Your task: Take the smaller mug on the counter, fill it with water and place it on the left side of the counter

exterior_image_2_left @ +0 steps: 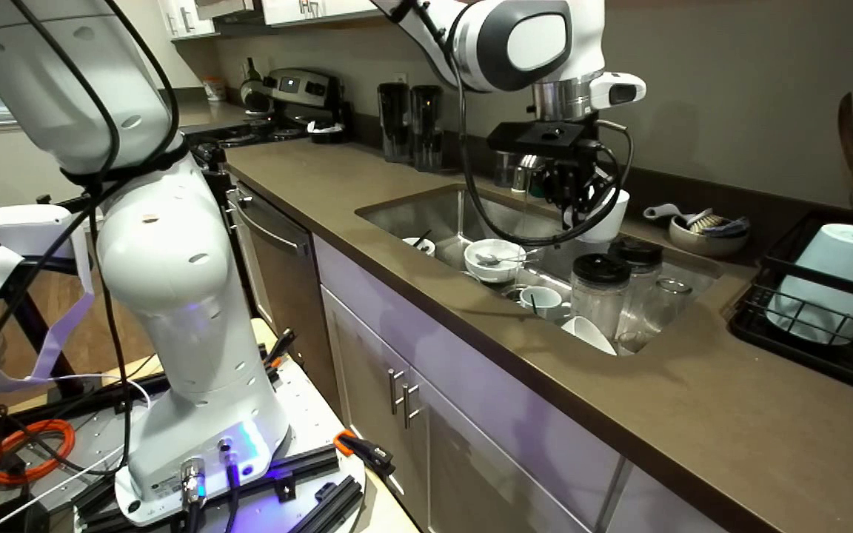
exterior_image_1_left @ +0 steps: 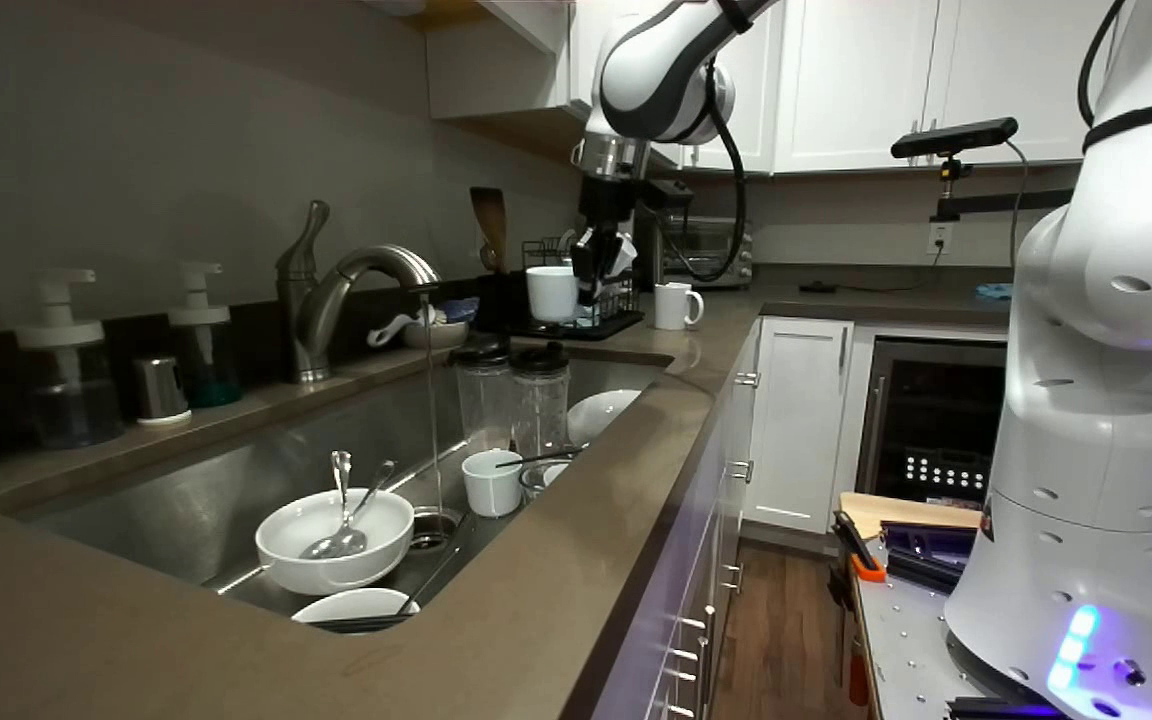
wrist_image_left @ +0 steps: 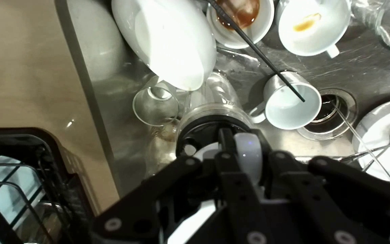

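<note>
The smaller mug (exterior_image_1_left: 552, 293) is white and held upright, above the sink's jars; it also shows in an exterior view (exterior_image_2_left: 609, 220). My gripper (exterior_image_1_left: 592, 282) is shut on its handle. In the wrist view the handle (wrist_image_left: 249, 154) sits between the fingertips (wrist_image_left: 244, 137), and the fingers hide most of the mug. The inside of the mug cannot be seen. The faucet (exterior_image_1_left: 376, 268) runs a thin stream of water (exterior_image_1_left: 433, 400) into the sink, to the side of the mug. The dark counter (exterior_image_1_left: 671, 420) surrounds the sink (exterior_image_1_left: 186, 515).
A larger white mug (exterior_image_1_left: 674, 306) stands on the counter near the dish rack (exterior_image_2_left: 782, 326). The sink holds lidded jars (exterior_image_2_left: 600, 285), a white mug (wrist_image_left: 291, 101), a bowl with spoons (exterior_image_1_left: 336, 545) and glasses. Soap bottles (exterior_image_1_left: 64, 370) stand behind the sink.
</note>
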Tool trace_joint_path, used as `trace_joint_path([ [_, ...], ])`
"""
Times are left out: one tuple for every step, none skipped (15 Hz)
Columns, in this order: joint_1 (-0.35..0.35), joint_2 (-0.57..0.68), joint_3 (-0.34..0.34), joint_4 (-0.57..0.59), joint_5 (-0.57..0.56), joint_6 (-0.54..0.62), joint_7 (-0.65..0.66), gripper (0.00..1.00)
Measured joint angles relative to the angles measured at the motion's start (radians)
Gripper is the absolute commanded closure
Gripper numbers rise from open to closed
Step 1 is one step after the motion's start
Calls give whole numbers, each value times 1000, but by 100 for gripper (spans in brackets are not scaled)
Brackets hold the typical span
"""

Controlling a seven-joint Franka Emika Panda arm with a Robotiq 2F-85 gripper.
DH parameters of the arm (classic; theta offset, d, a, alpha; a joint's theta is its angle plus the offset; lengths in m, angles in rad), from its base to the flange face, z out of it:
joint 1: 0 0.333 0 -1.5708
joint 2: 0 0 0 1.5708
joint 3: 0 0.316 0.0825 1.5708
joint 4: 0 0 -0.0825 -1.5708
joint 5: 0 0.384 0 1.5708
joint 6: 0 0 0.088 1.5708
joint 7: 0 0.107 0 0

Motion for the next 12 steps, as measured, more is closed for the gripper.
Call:
trace_joint_path([
  [2, 0, 4, 0, 0, -1, 0, 84],
  [4, 0, 7, 0, 0, -1, 0, 84],
  [4, 0, 7, 0, 0, -2, -1, 84],
  [4, 0, 6, 0, 0, -2, -1, 84],
  [4, 0, 6, 0, 0, -2, -1, 84],
  [4, 0, 6, 0, 0, -2, -2, 84],
  [4, 0, 6, 0, 0, -2, -2, 84],
  [4, 0, 6, 0, 0, -2, -2, 84],
  [4, 0, 6, 0, 0, -2, -2, 84],
  [4, 0, 6, 0, 0, -2, -2, 96],
  [4, 0, 6, 0, 0, -2, -2, 96],
  [4, 1, 6, -2, 0, -2, -2, 96],
])
